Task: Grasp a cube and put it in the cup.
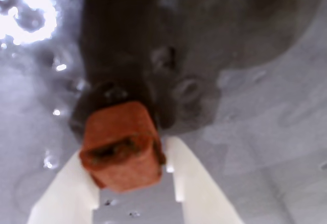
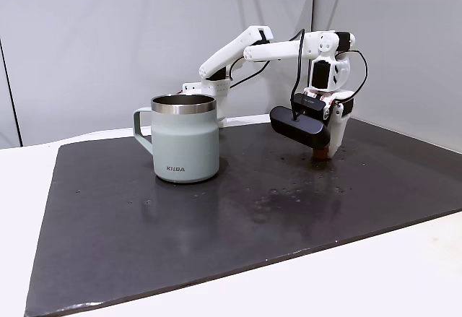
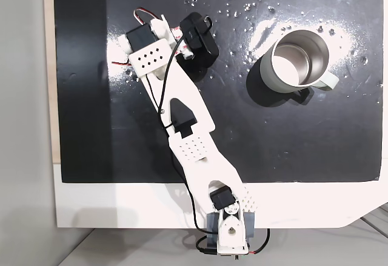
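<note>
- Red-brown cube [image 1: 121,145] sits between the two white fingers [image 1: 196,183] of the tool [image 1: 134,180] in the wrist view.
- Tool clamped on the cube, one finger on each side of it.
- Cube up close looks rough, with a dark dent on its front face.
- Dark, shiny mat [image 1: 265,132] lies under the cube, with small wet-looking spots and a bright glare at the top left.
- In a fixed view from the side, tool [image 2: 323,152] points down to the mat [image 2: 216,223], right of the cup [image 2: 185,140] and well apart from it.
- A bit of the cube [image 2: 317,154] peeks out low at the tool tip there; cannot tell if it touches the mat.
- Black camera box [image 2: 299,127] rides on the wrist, just above the tool.
- Cup is pale green with a steel rim, standing upright, handle on the left in this view.
- Small dark letters near the cup's base read "KIIRA" or close to it; a bit too small to be sure.
- In a fixed view from above, cup [image 3: 297,63] stands at the upper right, steel inside, handle toward the lower right.
- White arm [image 3: 188,139] reaches from the bottom edge up to the upper left of the mat [image 3: 315,139].
- Mat lies on a white counter [image 3: 121,208].
- No other writing to read on the arm or the mat.
</note>
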